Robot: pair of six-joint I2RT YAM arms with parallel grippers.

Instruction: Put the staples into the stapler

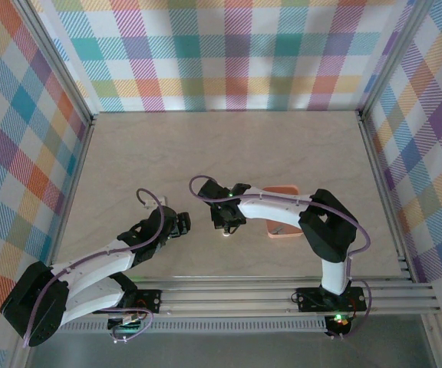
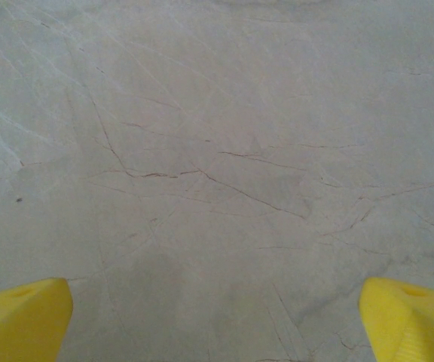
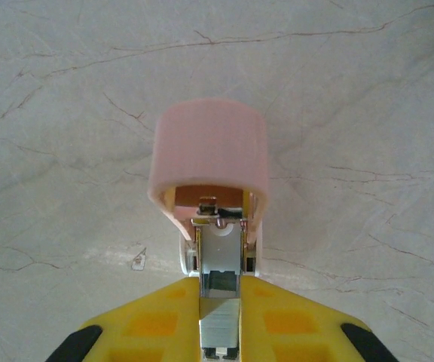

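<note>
no readable text, labels or numbers

I read the table (image 2: 217,151) as a smooth, matt sheet printed like pale marble with thin brown veins. The stapler (image 3: 209,162) has a soft, matt pink plastic cap, and inside it I see bright, glossy metal. The right gripper (image 3: 221,290) has fingers (image 3: 153,324) of matt yellow plastic with shallow moulded pockets; the staples (image 3: 221,324) between them look like grey metal, finely ribbed. The left gripper (image 2: 217,320) has fingers (image 2: 21,317) of the same yellow plastic, slightly grainy. The walls (image 1: 229,54) look like plaid cloth, the rails (image 1: 267,295) like brushed aluminium, the tray (image 1: 284,237) like salmon plastic
</note>
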